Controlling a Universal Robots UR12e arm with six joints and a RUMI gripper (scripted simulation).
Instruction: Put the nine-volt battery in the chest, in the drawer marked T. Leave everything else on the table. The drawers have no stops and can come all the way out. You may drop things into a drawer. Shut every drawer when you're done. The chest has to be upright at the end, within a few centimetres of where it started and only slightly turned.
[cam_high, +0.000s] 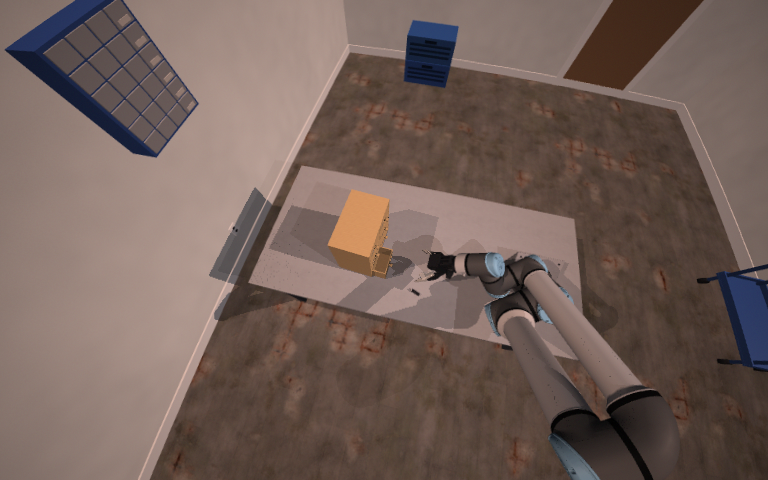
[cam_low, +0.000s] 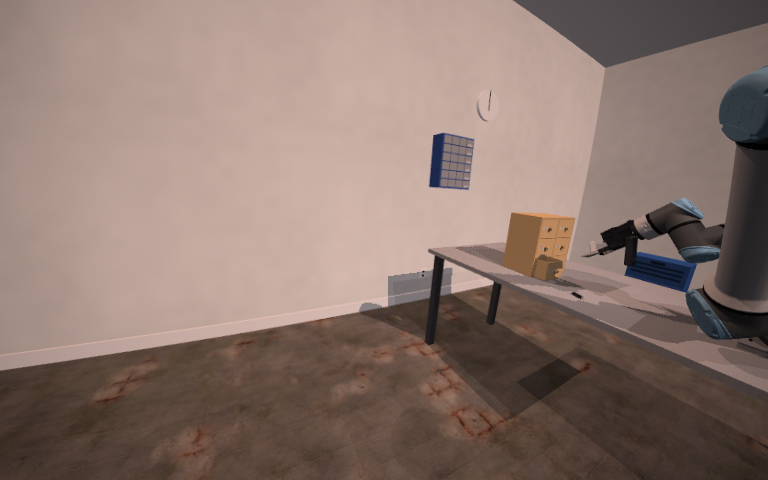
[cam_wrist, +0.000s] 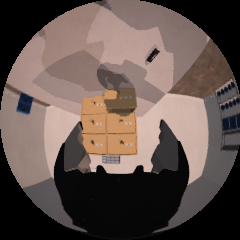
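Spread to full width at the fingers, with nothing between them. No contact with any item at the gripper (cam_high: 427, 264); held above the table (cam_high: 509, 226), jaws pointed toward 9 o'clock in the top view. Carried on a grey arm (cam_high: 566, 316) with light blue joint caps, reaching in from 4 o'clock.

Directly ahead of the jaws, at 9 o'clock and near but apart: an upright tan chest (cam_high: 359, 226), two columns by three rows of drawers, fronts turned toward the gripper. In the wrist view, centred at 12 o'clock between the two dark fingers. Pulled partway out: one drawer (cam_high: 384, 261) of the bottom row, at the 6 o'clock corner of the chest in the top view. All other drawers flush with the front. Drawer letters too small to read, so cannot tell which is marked T. Interior of the open drawer in shadow; contents not distinguishable.

Location of the nine-volt battery: cannot tell with certainty. On the table at 7 o'clock from the gripper, well apart from the chest: one small dark item (cam_high: 414, 291), too small to identify.

Further out: a blue wall cabinet (cam_high: 33, 53) of small bins at 10 o'clock, a blue floor cabinet (cam_high: 431, 33) against the far wall at 12 o'clock.
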